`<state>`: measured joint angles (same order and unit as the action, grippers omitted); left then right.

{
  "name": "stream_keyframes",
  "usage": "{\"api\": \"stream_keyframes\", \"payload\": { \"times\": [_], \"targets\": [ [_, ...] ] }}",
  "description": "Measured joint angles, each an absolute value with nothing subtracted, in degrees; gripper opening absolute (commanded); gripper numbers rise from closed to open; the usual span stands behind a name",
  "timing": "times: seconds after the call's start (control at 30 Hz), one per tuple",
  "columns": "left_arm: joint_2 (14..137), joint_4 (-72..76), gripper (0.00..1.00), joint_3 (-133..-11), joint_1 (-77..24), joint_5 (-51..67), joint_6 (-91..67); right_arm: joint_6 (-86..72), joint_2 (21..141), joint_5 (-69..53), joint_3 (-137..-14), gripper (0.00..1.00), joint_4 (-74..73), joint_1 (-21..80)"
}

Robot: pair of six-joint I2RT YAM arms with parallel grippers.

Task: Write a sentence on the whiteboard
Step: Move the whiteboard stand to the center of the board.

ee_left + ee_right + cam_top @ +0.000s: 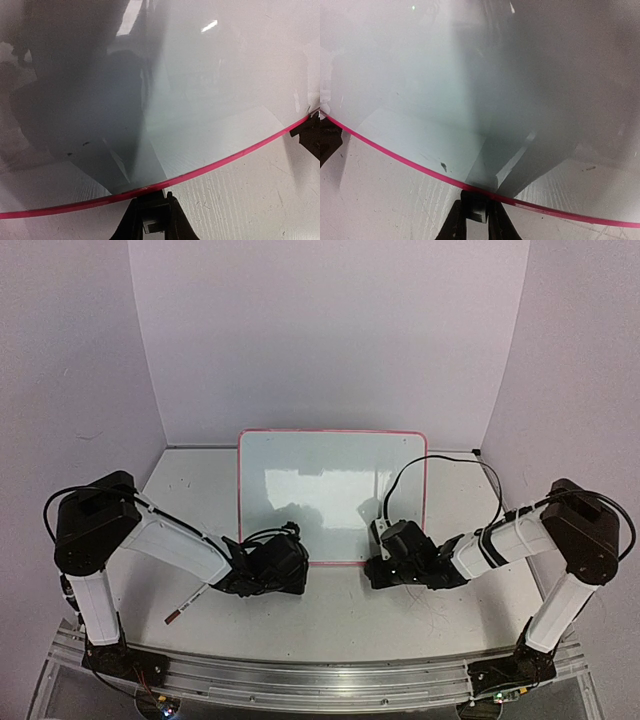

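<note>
A marker-like stick lies unheld to the left of the left gripper. That gripper is clenched, with its tips against the near frame of the whiteboard directly ahead. The right gripper mirrors it. Both probably brace the blank board; whether either pinches anything cannot be told.

Scratched grey-white tabletop, seen from above and behind me, runs back to pale lilac walls, with fine dark scuffs across it. The whiteboard, glossy and framed in thin red-pink, lies on it toward the back wall, about midway between the sides. A slim white marker with a dark tip lies slanted on the bare top, left of the board and apart from it, its upper end under my left arm. An aluminium rail runs along the table's near edge.
</note>
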<state>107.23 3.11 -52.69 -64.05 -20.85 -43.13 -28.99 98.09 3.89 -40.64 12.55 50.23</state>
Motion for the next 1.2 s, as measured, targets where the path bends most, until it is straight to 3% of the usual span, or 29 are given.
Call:
{"api": "stream_keyframes", "payload": {
  "times": [0.23, 0.5, 0.77, 1.2],
  "targets": [
    [106.85, 2.9, 0.0, -52.25, -64.14, -22.59, -42.96, -29.41, 98.94, 3.83, -42.07, 0.04, 11.65, 50.8],
    [106.55, 3.07, 0.13, -51.76, -64.11, -22.84, -42.03, -29.45, 99.44, 4.45, -43.12, 0.06, 10.44, 50.91],
    [106.25, 3.51, 0.31, -51.64, -64.29, -21.8, -40.22, -29.34, 99.42, 6.52, -43.91, 0.19, 9.01, 51.15],
    [104.95, 3.17, 0.29, -50.85, -64.69, -21.65, -38.59, -28.93, 99.42, 8.28, -44.4, 0.19, 8.34, 50.93]
  ]
}}
